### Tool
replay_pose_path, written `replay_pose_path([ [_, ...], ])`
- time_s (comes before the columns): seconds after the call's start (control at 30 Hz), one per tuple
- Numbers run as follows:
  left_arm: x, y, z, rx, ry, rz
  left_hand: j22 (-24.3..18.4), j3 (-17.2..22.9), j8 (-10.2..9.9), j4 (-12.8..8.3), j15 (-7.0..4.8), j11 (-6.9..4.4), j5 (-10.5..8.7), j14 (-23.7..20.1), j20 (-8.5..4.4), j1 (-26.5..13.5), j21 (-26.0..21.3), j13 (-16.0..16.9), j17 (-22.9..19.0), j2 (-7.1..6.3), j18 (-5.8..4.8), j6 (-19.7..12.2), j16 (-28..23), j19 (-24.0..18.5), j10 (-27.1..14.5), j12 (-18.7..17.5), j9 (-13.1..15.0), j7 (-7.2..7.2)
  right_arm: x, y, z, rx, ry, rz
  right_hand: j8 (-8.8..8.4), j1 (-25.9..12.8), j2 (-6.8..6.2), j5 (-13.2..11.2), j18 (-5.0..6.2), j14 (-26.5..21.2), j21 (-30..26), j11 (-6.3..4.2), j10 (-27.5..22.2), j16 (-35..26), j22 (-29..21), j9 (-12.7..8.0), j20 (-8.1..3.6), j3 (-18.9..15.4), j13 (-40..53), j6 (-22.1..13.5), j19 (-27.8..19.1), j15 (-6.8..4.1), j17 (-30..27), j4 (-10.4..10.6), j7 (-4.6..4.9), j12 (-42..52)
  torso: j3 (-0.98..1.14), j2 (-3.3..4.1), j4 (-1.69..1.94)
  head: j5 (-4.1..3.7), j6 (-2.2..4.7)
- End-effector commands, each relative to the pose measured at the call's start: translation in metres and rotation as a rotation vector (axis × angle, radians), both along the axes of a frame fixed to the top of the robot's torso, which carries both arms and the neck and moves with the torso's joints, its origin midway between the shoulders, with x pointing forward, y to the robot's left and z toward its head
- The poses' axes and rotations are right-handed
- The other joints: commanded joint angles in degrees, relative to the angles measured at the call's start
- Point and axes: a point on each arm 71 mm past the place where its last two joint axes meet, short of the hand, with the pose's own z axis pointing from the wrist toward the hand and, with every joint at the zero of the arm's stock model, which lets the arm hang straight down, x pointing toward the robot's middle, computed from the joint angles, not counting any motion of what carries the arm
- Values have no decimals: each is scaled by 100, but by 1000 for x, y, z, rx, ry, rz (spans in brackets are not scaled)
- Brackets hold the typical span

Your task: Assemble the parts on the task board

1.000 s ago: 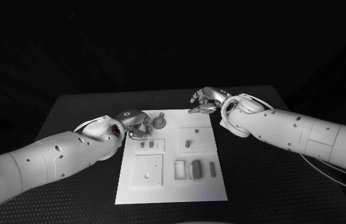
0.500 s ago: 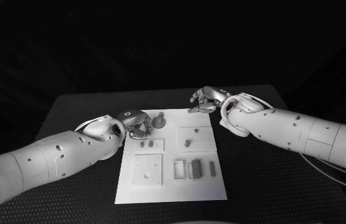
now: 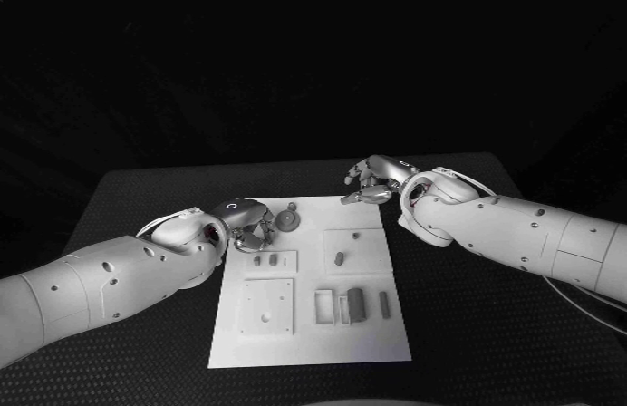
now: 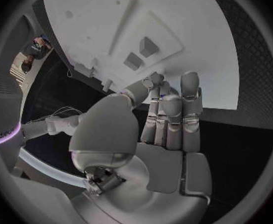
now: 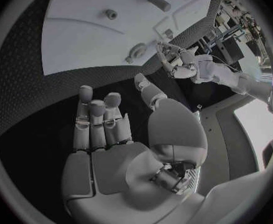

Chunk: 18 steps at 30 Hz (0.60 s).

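The white task board (image 3: 303,338) lies in the middle of the table. A round grey part (image 3: 289,217) sits near its far left corner, seen from the right wrist as the round part (image 5: 136,50). Two small pegs (image 3: 265,262) stand in a raised plate and another part (image 3: 340,258) in the plate beside it. Upright blocks (image 3: 354,304) stand nearer me. My left hand (image 3: 245,224) hovers just left of the round part, fingers pointing down and held together, thumb against the fingertips (image 4: 164,92). Whether it pinches anything is unclear. My right hand (image 3: 372,183) hovers at the board's far right corner, fingers apart and holding nothing.
A square plate (image 3: 266,307) with a hole lies on the board's near left. Black table (image 3: 496,333) surrounds the board on all sides. Both forearms reach in over the table's left and right parts.
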Motion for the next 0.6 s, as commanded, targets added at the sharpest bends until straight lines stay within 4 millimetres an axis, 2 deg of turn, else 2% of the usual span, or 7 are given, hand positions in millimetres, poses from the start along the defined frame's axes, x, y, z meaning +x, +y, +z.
replay_pose_path([
  [0.03, -1, -1, -2, 13, 14, -5, 6, 29, 15, -2, -37, 12, 23, 15, -33, -7, -29, 168, -8, 46, 555, 41, -26, 4, 229, 12, 9, 3, -1, 1, 0, -1, -1, 10, 29, -4, 46, 15, 80, 10, -12, 2, -16, 19, 81, -8, 3, -31, -6, 7, 3, -32, -8, -15, 35, 26, -3, -2, 1, -4, 1],
  [0.6, 4, -4, -7, 26, 20, -1, 8, 32, 12, -2, -37, 12, 23, 14, -37, -9, -34, 175, -10, 51, 550, 40, -29, 3, 229, 4, 9, 3, 0, 2, 0, -1, 0, 12, 29, -5, 48, 15, 80, 9, -12, 2, -16, 19, 81, -9, 3, -31, -8, 7, 3, -32, -9, -16, 35, 27, -3, 2, -1, -6, -2],
])
